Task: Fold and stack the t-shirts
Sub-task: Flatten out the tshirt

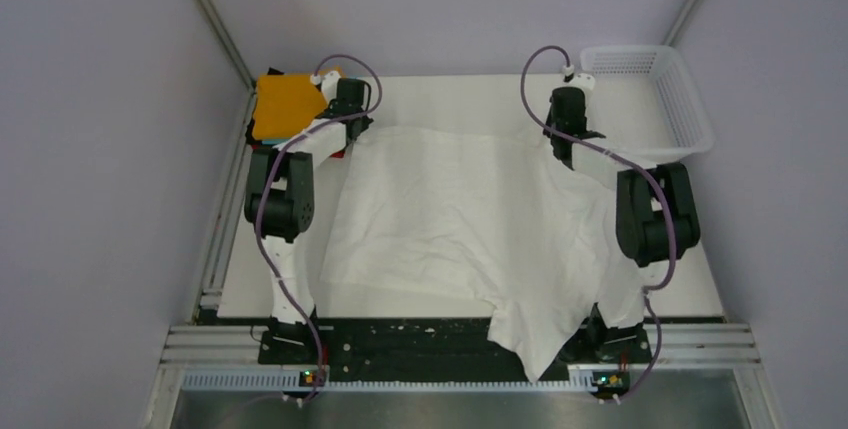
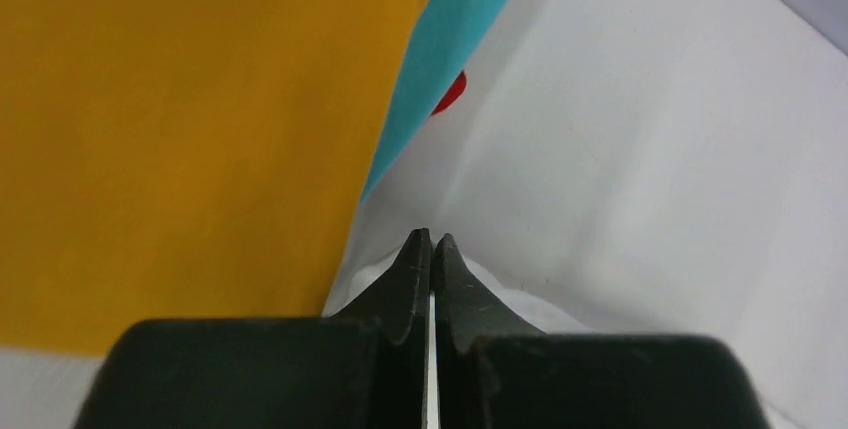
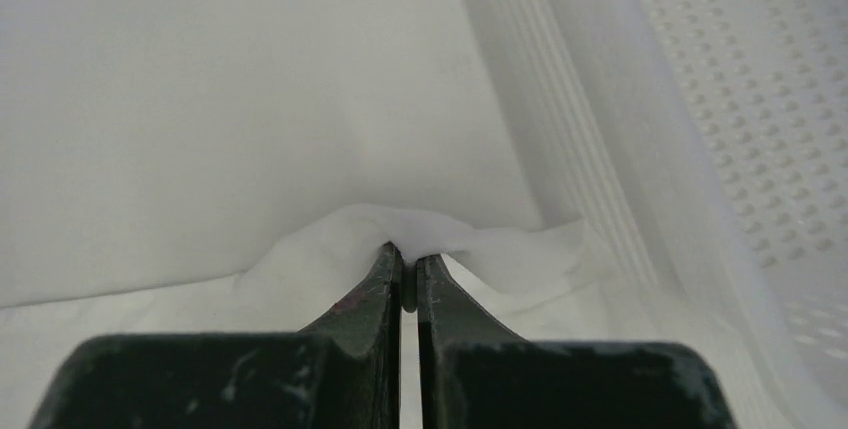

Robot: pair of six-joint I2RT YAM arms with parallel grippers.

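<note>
Both jaws pinch white t-shirt (image 1: 450, 209) (basket (image 1: 693, 99) alongside)

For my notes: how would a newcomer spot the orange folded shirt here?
Find the big white t-shirt spread across the table. Follow it to its far-left corner, pinched by the left gripper. Right beside that corner the orange shirt lies folded, the only orange thing, topping a teal shirt and a red shirt.

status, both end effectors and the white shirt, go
Both shut on white t-shirt far corners: left end effector, right end effector. Shirt spread open, near end trailing past table edge. Beside left, orange-topped stack; beside right, basket; neither blocking.
</note>
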